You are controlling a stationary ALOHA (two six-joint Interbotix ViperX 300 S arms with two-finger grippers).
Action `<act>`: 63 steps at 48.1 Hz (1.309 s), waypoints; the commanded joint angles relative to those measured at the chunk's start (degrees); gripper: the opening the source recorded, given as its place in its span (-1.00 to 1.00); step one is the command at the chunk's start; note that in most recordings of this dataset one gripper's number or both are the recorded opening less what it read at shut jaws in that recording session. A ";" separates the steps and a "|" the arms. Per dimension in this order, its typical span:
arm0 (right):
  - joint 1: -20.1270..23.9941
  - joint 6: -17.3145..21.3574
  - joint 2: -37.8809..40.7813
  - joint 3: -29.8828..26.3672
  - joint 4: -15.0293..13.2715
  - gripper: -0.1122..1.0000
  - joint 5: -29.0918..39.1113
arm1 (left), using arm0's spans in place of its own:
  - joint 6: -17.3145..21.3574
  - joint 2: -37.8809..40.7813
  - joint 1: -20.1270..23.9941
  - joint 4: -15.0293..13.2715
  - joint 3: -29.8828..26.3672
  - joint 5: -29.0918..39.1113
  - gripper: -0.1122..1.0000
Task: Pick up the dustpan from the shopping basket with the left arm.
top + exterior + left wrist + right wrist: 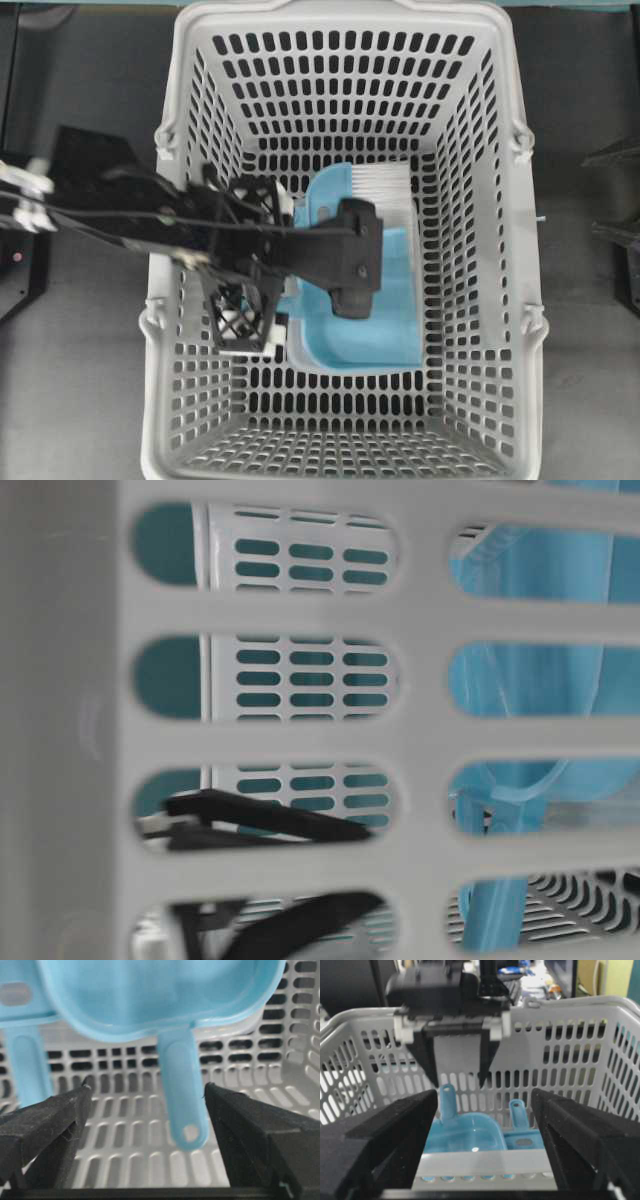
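The light blue dustpan [385, 330] lies on the floor of the grey shopping basket [480, 300], its thin handle [182, 1090] pointing to the overhead view's left. My left gripper [265, 275] reaches down inside the basket over that handle. In the left wrist view the left gripper [147, 1085] is open. The handle hangs between the fingers, nearer the right one [240, 1120], touching neither. From the right wrist view the dustpan [465, 1135] sits below the left gripper [460, 1082]. My right gripper [484, 1094] is open and empty outside the basket rim [485, 1162].
A blue hand brush with white bristles [375, 185] lies beside the dustpan, its handle [27, 1065] parallel to the dustpan's. Basket walls [420, 740] stand close around the left gripper. Parts of the right arm [618, 235] show at the overhead view's right edge.
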 commanded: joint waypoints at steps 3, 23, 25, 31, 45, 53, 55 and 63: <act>0.09 0.00 0.26 -0.26 0.18 0.51 -0.26 | -0.09 1.32 -1.05 0.18 0.62 -1.49 0.78; 0.09 0.00 0.26 0.44 0.26 0.51 -0.26 | -0.88 1.76 -1.14 0.18 8.17 -11.25 0.76; 0.09 0.09 0.26 0.62 0.18 0.51 -0.26 | -0.88 1.67 -1.14 0.18 8.53 -12.30 0.75; 0.09 0.09 0.26 0.88 0.26 0.51 -0.26 | -0.88 1.58 -1.23 0.18 8.44 -14.41 0.58; 0.09 0.18 -0.62 1.14 0.26 0.51 -0.26 | -0.62 -2.55 -0.88 0.18 7.03 -14.24 -0.29; 0.09 1.05 -0.79 1.58 0.26 0.51 -0.26 | -1.05 -5.89 -0.18 0.18 5.80 -14.24 -0.29; 0.09 1.41 -0.79 1.76 0.26 0.51 -0.26 | -1.05 -7.21 0.00 0.18 5.01 -14.24 -0.29; 0.00 1.76 -0.88 2.20 0.26 0.51 -0.35 | -1.14 -11.69 1.85 0.18 2.20 -14.24 -0.29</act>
